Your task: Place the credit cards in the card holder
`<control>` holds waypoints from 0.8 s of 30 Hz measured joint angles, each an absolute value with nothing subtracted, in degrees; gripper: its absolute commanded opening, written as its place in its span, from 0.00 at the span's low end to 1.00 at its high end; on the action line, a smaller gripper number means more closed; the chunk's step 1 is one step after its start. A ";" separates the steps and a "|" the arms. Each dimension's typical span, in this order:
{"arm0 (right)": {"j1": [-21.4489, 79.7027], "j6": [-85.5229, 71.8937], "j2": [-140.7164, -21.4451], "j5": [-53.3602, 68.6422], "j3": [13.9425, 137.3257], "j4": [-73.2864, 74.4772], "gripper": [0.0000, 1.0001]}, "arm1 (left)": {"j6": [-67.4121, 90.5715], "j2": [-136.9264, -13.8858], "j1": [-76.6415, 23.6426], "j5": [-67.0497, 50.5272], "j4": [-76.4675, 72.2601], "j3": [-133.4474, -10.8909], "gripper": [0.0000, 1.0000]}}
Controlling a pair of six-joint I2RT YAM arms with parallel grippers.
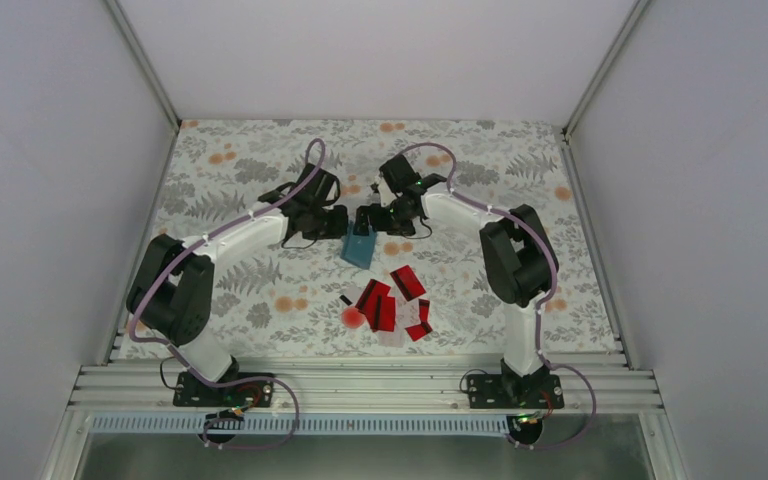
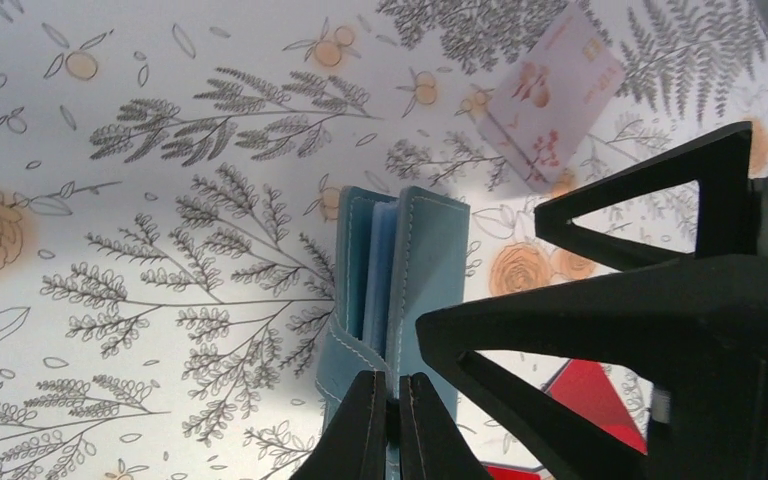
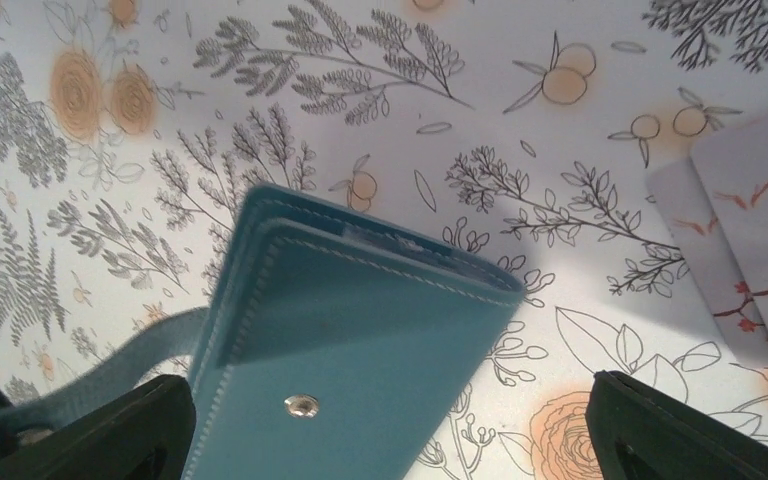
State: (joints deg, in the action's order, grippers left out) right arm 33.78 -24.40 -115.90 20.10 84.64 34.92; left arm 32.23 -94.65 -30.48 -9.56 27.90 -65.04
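Status: early stage. I see no card seated in the card holder (image 2: pixel 415 270). Its pockets gape slightly in the left wrist view, but I cannot tell whether anything sits inside them.

1. Left gripper (image 2: pixel 392 405): fingertips pressed together, pinching the strap of the card holder. The holder stands on edge, its mouth pointing away from this gripper.
2. Right gripper (image 3: pixel 395 440): fingers spread wide, one on each side of the holder's snap-button face, gripping nothing. I judge it is placed to steady the holder or to go for a card.
3. Position: from above, the holder sits between the two grippers, just behind the middle of the table.

Remaining work, as I judge it: all of the loading.
- The red cards (image 1: pixel 392 298) lie in a loose, overlapping heap nearer the arm bases, well apart from the holder. A small round red blob (image 1: pixel 352 317) sits at the heap's left edge.
- The pale cards (image 3: pixel 750 210), two overlapping, rest flat on the cloth near the holder.

Surface: a tablecloth (image 1: pixel 240 180) printed with grey ferns and orange flowers; it lies flat, without folds. The pale cards blend into this print and are harder to pick out.

Room: plain light walls (image 1: pixel 50 150) close in on the left, right and back. An aluminium rail (image 1: pixel 360 385) at the near edge carries both arm bases.
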 measured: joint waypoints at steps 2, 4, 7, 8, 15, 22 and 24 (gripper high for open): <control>33.78 -24.97 -115.90 19.62 85.82 35.92 0.99 | 32.49 -94.52 -30.48 -9.96 27.86 -65.56 0.02; 33.78 -25.41 -115.90 19.75 86.94 36.18 0.99 | 32.67 -94.35 -30.48 -10.20 27.88 -66.02 0.02; 33.78 -25.96 -115.90 20.56 88.33 36.36 0.99 | 33.04 -94.00 -30.48 -10.39 27.90 -66.39 0.02; 33.80 -26.13 -115.90 20.78 88.55 36.38 0.98 | 33.19 -93.95 -30.48 -10.44 27.90 -66.48 0.02; 33.80 -27.46 -116.75 20.05 89.10 37.80 0.83 | 33.89 -93.10 -30.48 -10.63 27.90 -66.72 0.02; 33.80 -28.27 -116.88 19.88 88.40 38.41 0.63 | 34.11 -92.58 -30.48 -10.63 27.90 -66.76 0.02; 33.80 -28.38 -116.88 19.90 87.96 38.39 0.58 | 34.09 -92.58 -30.48 -10.63 27.90 -66.76 0.02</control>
State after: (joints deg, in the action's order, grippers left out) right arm 33.80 -28.38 -116.88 19.90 87.96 38.39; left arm 34.09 -92.58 -30.48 -10.63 27.90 -66.76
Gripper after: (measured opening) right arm 0.646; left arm 0.039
